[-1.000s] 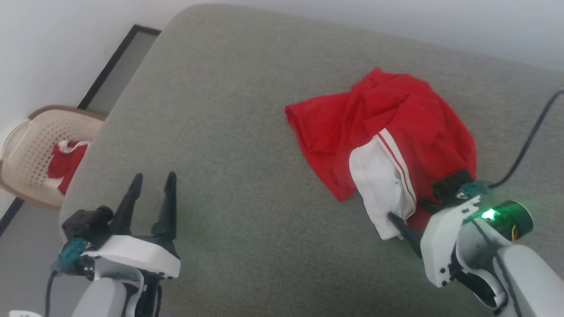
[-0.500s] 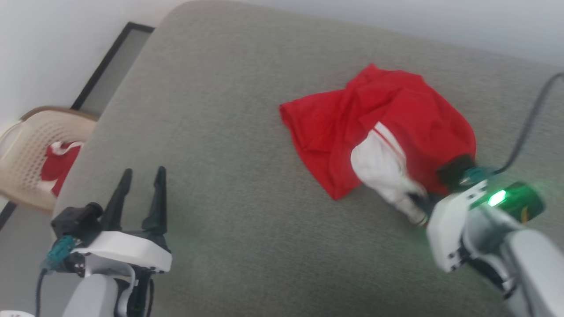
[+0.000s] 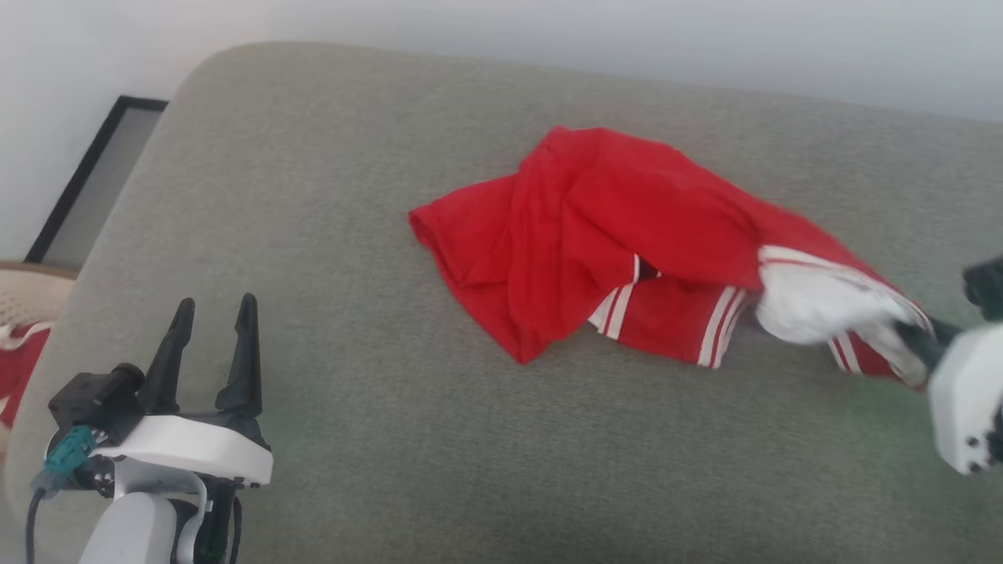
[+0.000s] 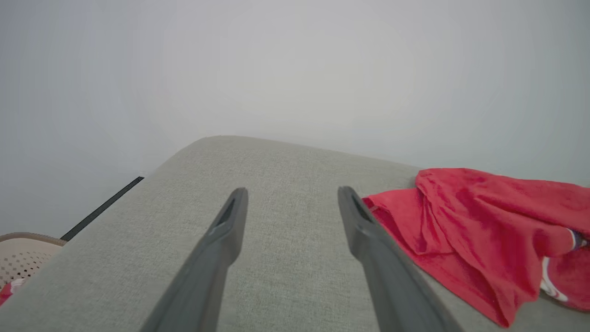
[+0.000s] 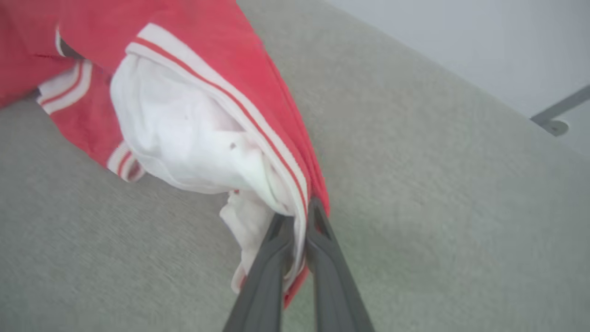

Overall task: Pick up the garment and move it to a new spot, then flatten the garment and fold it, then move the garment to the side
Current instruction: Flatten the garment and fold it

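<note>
Your right pincer [image 5: 297, 216] is clamped on the garment [image 3: 595, 227], gripping its white sleeve part and striped trim at the right end. The garment lies crumpled across the middle of the grey cushion [image 3: 376, 439], red body toward the left. Your left pincer [image 3: 217, 305] hovers over the cushion with its fingers apart, holding nothing, well apart from the cloth.

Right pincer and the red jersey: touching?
Touching. The right wrist view shows the right pincer shut on the jersey, with its striped edge pinched between the jaws.
</note>
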You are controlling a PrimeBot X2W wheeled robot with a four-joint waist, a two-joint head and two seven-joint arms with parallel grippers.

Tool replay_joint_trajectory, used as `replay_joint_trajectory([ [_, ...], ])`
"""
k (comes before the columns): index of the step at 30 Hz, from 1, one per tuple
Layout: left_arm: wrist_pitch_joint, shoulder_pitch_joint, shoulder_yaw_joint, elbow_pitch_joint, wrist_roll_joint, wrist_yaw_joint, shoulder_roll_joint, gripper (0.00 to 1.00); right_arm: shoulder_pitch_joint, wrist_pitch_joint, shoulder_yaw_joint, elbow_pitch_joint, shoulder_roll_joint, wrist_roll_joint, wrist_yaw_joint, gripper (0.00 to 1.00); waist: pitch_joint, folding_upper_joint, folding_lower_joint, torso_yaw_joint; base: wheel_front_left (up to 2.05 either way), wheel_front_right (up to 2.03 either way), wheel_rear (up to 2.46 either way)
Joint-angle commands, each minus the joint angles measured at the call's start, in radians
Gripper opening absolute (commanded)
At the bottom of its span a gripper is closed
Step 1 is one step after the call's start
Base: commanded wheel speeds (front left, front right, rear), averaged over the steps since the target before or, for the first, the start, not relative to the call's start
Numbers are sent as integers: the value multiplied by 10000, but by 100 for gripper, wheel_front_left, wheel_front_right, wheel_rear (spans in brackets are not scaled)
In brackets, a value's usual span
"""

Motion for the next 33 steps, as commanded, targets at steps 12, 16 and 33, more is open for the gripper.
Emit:
replay_joint_trajectory([
  [12, 97, 79, -121, -5, -18, -35, 151, 100, 1668, 428, -567, 820, -335, 930, -7, 0, -202, 0, 0, -409, 0, 0, 0],
  [16, 197, 69, -164, 24, -26, -37, 218, 100, 1422, 205, -279, 1399, -22, 1065, -7, 0, -253, 0, 0, -469, 0, 0, 0],
  [33, 1425, -383, -285, -790, -238, -49, 866, 100, 318, -1086, -1007, 1066, 743, 651, -7, 100, -456, 0, 0, -1454, 0, 0, 0],
])
